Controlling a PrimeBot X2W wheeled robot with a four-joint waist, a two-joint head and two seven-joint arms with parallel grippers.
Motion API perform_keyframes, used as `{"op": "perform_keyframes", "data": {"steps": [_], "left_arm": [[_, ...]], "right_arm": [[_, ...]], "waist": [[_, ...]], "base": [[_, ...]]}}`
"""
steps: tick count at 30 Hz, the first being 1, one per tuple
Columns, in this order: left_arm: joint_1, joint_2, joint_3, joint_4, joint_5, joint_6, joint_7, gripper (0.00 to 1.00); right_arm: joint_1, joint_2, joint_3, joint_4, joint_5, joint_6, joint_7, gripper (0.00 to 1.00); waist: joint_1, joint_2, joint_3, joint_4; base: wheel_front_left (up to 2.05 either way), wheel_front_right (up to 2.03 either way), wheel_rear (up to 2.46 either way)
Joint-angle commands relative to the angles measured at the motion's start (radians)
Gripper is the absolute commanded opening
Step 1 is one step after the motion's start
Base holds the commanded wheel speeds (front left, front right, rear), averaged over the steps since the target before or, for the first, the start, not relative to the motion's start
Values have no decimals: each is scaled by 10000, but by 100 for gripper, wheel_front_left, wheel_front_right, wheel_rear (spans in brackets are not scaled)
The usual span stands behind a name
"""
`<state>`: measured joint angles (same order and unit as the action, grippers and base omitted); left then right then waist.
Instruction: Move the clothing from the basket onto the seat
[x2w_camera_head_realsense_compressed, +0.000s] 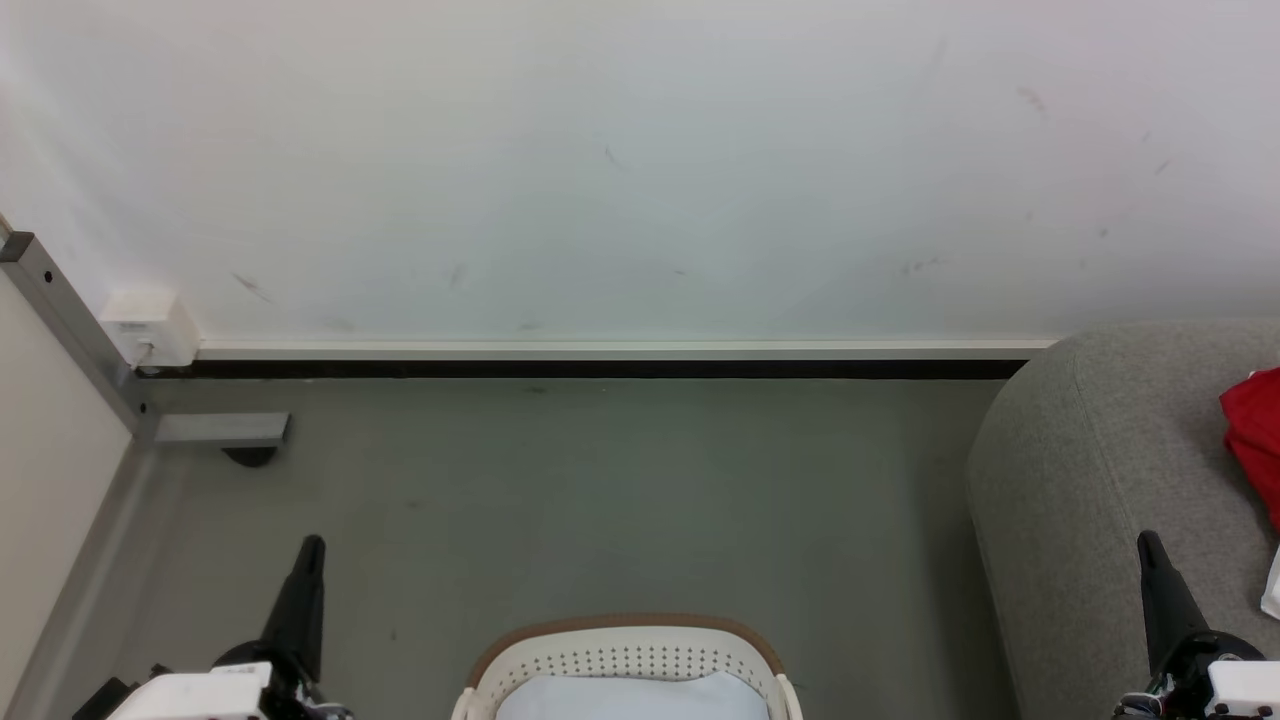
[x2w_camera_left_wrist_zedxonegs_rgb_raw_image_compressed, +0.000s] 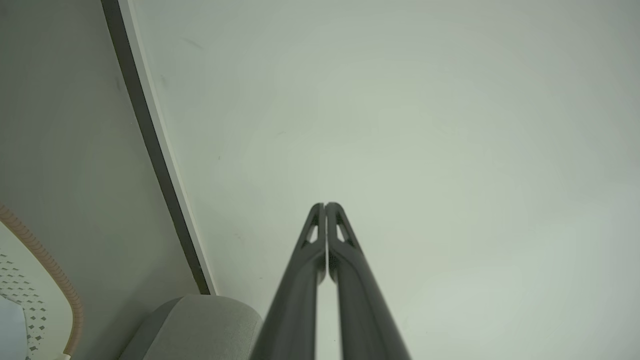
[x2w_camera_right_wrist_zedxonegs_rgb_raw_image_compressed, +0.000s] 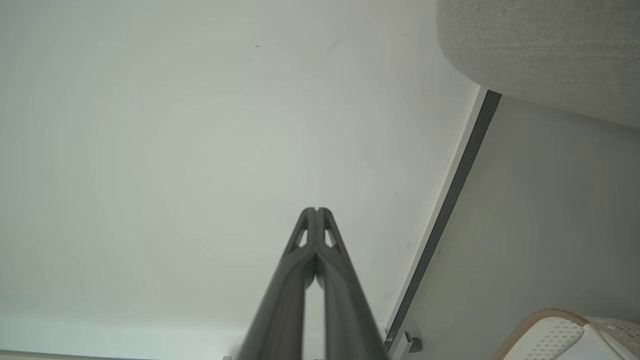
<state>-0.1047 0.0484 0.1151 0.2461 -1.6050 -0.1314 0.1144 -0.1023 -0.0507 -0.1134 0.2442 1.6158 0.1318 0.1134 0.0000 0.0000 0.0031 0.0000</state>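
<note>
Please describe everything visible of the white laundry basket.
The rounded white plastic laundry basket stands upright on the grey floor, apart from the light grey upholstered seat to its right. Its wall has rows of small holes; its rim is brown. Inside lies something pale. Its near part is cut off.

From the head view, the basket (x2w_camera_head_realsense_compressed: 628, 655) sits on the floor (x2w_camera_head_realsense_compressed: 600, 500) at 6 o'clock, with the wall (x2w_camera_head_realsense_compressed: 620, 170) behind it at 12. The seat (x2w_camera_head_realsense_compressed: 1090, 470) stands at 4 o'clock, right of the basket and apart from it. Clothing (x2w_camera_head_realsense_compressed: 1255, 430) lies on the seat at 3 o'clock.
</note>
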Motion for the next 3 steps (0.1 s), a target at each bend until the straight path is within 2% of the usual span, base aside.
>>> {"op": "perform_keyframes", "data": {"steps": [1, 3], "left_arm": [[-85, 7, 31, 1, -127, -13, 44, 0], [-86, 7, 29, 1, -127, -13, 44, 0]], "right_arm": [[-118, 3, -44, 23, -58, -21, 32, 0], [-118, 4, -44, 23, -58, -21, 33, 0]], "waist": [[0, 0, 0, 0], [0, 0, 0, 0]], "base": [[0, 0, 0], [0, 0, 0]]}}
